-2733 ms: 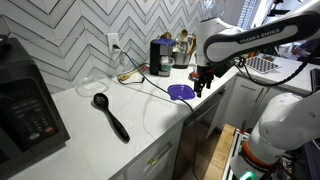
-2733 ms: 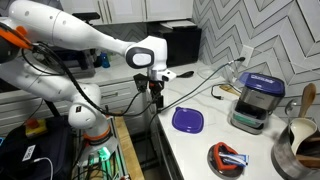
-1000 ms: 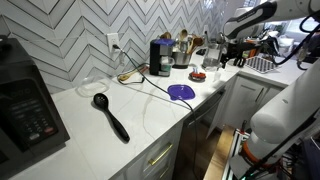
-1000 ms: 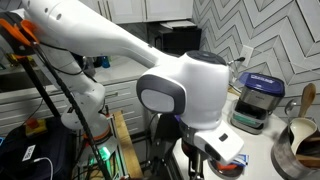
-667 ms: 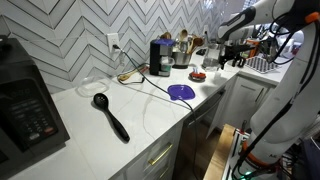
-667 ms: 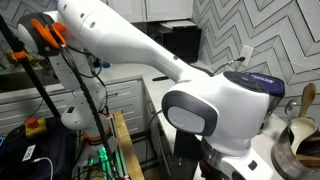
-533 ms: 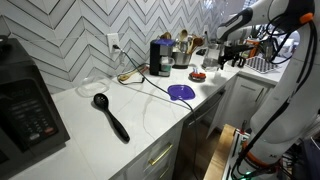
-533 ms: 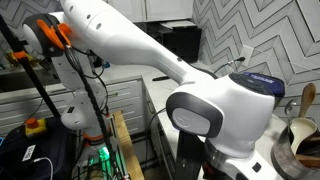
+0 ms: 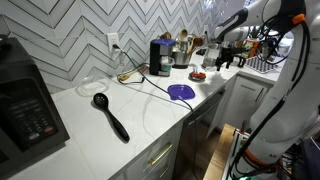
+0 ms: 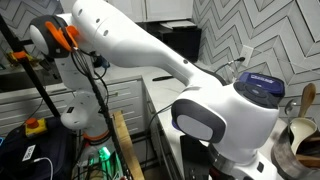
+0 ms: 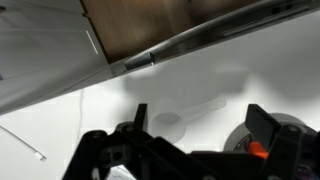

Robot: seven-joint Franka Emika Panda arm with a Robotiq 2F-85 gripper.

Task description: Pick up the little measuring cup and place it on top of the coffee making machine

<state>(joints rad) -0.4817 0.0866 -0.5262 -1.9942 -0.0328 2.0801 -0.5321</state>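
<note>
In the wrist view a small clear measuring cup (image 11: 166, 125) lies on the white counter, its handle pointing right. My gripper (image 11: 200, 122) is open above it, with the cup closer to the left finger. In an exterior view the gripper (image 9: 222, 63) hangs over the counter's far end, to the right of the coffee making machine (image 9: 160, 57), a small black box by the wall. The machine also shows in an exterior view (image 10: 263, 92), partly behind my arm. The cup is too faint to make out in either exterior view.
A red dish (image 9: 198, 75) sits near the gripper and shows at the wrist view's right (image 11: 262, 148). A purple plate (image 9: 180, 91), a black ladle (image 9: 110, 115), a cord and a large black microwave (image 9: 28, 100) are on the counter. A metal pot of utensils stands beside the machine.
My arm swung from beside the purple plate to the counter's far end past the red dish. In the last half second it has barely moved.
</note>
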